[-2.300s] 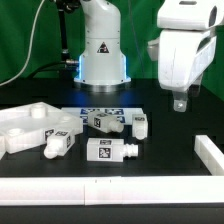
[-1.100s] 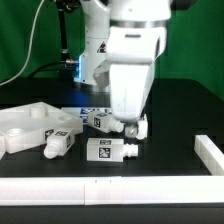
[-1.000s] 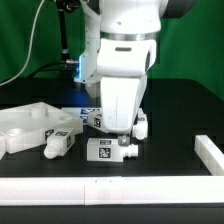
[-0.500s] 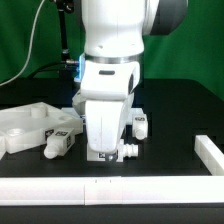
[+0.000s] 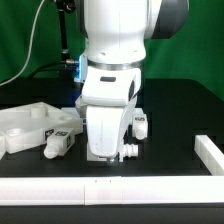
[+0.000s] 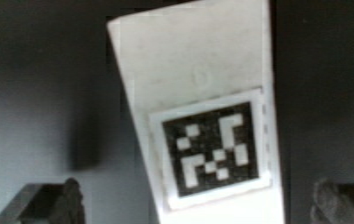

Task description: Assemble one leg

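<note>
Exterior view, starting at the left of the frame: the large white panel point(image 5: 28, 125) lies flat on the black table point(image 5: 175, 110), at mid-height. Just beside its near right corner a second leg point(image 5: 58, 145) lies on its side, a tag facing the camera and its narrower round end pointing toward the lower left. I cannot tell whether it touches the panel.

My arm point(image 5: 110, 70) fills the centre of the frame from the top edge down, and its lower white block reaches almost to the table. The leg point(image 5: 126, 152) lies under that block in the lower centre. Its narrow end shows, poking out to the right, as does part of its body at the block's lower left, and the block covers the rest. To the right and a little farther back, a third leg point(image 5: 141, 125) shows past the block, in full view beside it. A white rail point(image 5: 208, 152) lies at the right edge of the frame, well apart from the legs. A long white strip point(image 5: 110, 188) runs along the bottom.

Wrist view: the leg point(image 6: 192, 80) lies lengthwise and slightly tilted through the picture, with a square black-and-white tag point(image 6: 215, 150) on its upper face. My pincer point(image 6: 195, 207) is spread wide, with one dark, blurred fingertip point(image 6: 49, 205) on each side of the leg. A dark gap separates each tip from the white plastic, so I am straddling the leg without touching it.
</note>
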Robot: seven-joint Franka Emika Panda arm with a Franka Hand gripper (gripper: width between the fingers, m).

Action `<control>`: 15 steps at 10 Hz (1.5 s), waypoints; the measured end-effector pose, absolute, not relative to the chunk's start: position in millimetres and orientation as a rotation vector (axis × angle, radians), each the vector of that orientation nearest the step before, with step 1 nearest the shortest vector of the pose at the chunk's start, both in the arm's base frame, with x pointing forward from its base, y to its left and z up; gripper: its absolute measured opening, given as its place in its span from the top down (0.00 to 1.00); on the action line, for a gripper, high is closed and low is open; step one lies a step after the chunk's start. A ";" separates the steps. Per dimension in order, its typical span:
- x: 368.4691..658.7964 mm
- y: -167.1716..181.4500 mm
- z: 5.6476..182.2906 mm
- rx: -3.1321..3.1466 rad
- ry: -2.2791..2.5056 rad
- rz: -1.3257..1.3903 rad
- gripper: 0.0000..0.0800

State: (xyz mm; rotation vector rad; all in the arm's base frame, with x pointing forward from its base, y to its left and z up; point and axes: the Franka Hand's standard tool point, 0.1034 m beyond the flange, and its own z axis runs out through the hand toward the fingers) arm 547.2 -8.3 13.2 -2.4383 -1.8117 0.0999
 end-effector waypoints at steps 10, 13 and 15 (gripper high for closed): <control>537.9 40.5 42.9 -2.482 -1.771 0.069 0.64; 519.4 78.2 67.9 -2.607 -1.595 0.022 0.64; 519.5 73.4 62.6 -2.592 -1.611 0.029 0.64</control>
